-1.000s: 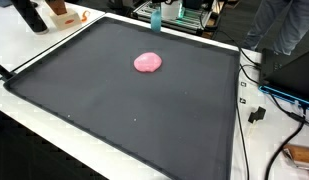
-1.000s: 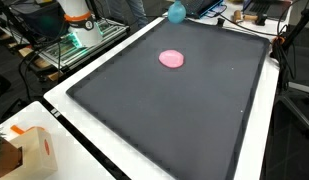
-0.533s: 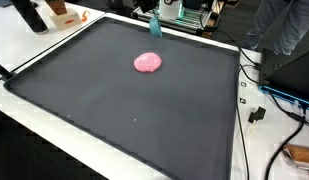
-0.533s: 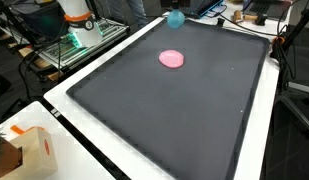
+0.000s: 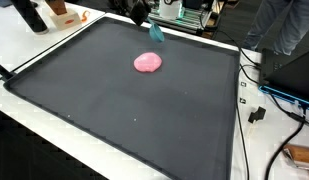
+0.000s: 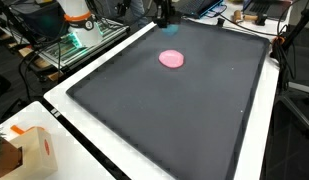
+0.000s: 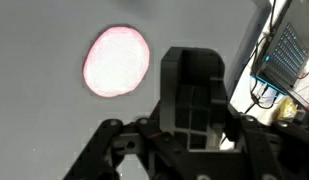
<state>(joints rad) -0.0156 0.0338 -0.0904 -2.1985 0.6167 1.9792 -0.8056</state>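
A pink lump (image 5: pixel 147 62) (image 6: pixel 171 58) lies on the black mat (image 5: pixel 114 115) (image 6: pixel 174 125), toward its far side. My gripper (image 5: pixel 149 22) (image 6: pixel 166 17) comes in over the mat's far edge, just beyond the lump and above it. At its tip a small teal object (image 5: pixel 155 34) shows, blurred and tilted, and the fingers seem to hold it. In the wrist view the gripper's half-open fingers hold a black block that hides the teal object. The pink lump (image 7: pixel 117 60) sits up and to its left, apart from the fingers.
White table borders the mat. An orange-and-white box (image 6: pixel 29 150) stands at a near corner. A dark item (image 5: pixel 32 15) and an orange one (image 5: pixel 62 14) sit off the mat. Cables (image 5: pixel 259 112) trail along one side. An equipment rack (image 6: pixel 79 40) stands behind.
The teal object has moved from the mat's far edge toward the pink lump, and the black gripper has come into both exterior views with it. The lump has not moved.
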